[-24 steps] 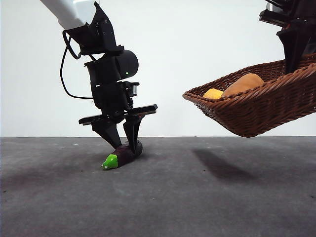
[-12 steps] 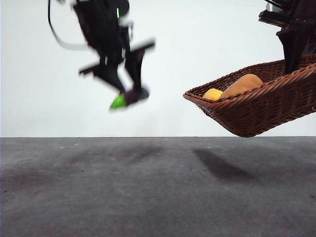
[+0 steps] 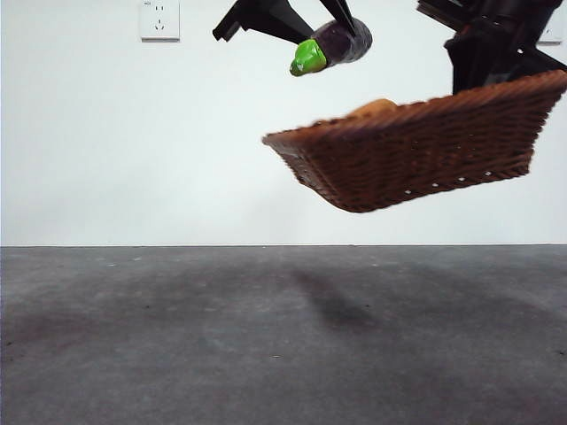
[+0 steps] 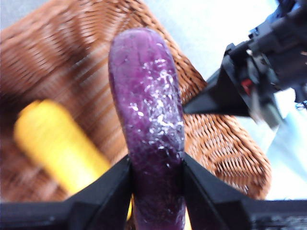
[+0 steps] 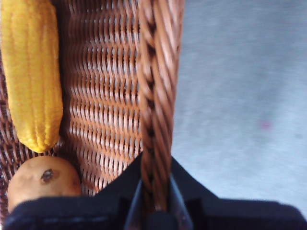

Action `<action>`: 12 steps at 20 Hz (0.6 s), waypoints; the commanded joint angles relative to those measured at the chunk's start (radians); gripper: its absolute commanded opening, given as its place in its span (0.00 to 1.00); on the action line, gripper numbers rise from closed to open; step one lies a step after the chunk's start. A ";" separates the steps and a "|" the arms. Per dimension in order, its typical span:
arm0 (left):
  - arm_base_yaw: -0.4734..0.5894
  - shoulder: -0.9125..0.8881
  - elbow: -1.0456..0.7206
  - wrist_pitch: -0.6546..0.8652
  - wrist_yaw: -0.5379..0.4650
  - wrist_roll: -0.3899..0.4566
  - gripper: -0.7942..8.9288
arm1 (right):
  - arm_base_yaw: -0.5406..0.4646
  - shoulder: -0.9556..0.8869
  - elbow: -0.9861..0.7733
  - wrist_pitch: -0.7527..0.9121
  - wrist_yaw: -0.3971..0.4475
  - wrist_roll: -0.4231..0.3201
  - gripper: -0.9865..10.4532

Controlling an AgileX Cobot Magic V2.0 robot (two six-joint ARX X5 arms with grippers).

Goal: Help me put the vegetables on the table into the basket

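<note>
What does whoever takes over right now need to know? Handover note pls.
Left gripper: shut on the eggplant, held in the air above the basket.
Right gripper: shut on the basket rim, holding the basket tilted, clear of the table.
Done: corn and potato are in the basket.
Left: release the eggplant into the basket. Setting the basket down afterwards is probably wise.

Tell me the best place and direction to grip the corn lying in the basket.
Grip the corn across its middle, coming down from above through the basket's open top. It lies flat and lengthwise on the woven floor, and its narrow rounded body suits jaws spanning its width. The potato sits by one end, so I would avoid an endwise approach.
</note>
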 commanded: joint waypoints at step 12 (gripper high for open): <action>0.001 0.019 -0.004 -0.027 -0.114 -0.024 0.45 | 0.086 0.001 -0.006 0.009 -0.085 -0.021 0.07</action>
